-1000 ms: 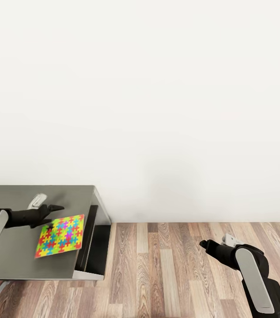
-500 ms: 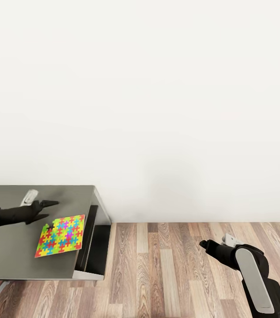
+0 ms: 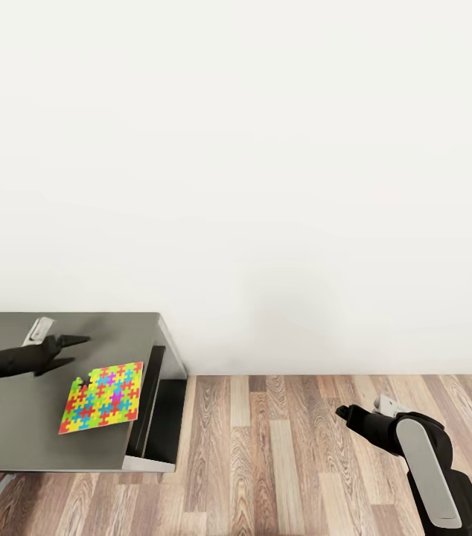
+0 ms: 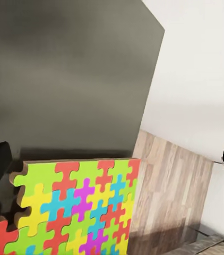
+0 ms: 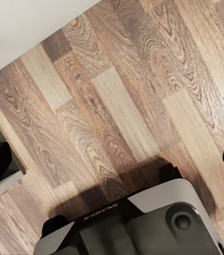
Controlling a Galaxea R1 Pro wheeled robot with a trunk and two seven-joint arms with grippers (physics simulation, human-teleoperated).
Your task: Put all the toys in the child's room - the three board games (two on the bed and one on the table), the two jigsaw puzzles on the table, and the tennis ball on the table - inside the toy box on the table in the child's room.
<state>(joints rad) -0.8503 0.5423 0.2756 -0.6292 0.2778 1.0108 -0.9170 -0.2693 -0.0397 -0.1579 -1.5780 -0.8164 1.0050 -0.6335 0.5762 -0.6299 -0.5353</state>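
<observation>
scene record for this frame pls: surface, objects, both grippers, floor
surface: grey table, by a white wall
objects: one jigsaw puzzle lying flat near the table's right edge
left gripper: open, empty, above the table beside the puzzle, not touching it
right gripper: open, empty, over the wood floor, away from the table

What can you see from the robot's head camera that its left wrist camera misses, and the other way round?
Head camera alone: the right arm over the floor, the left gripper above the table, and a tall white wall. Left wrist camera alone: the individual interlocking pieces up close. Both share the colourful jigsaw puzzle lying flat near the table's end, and the wood floor beyond.
</observation>
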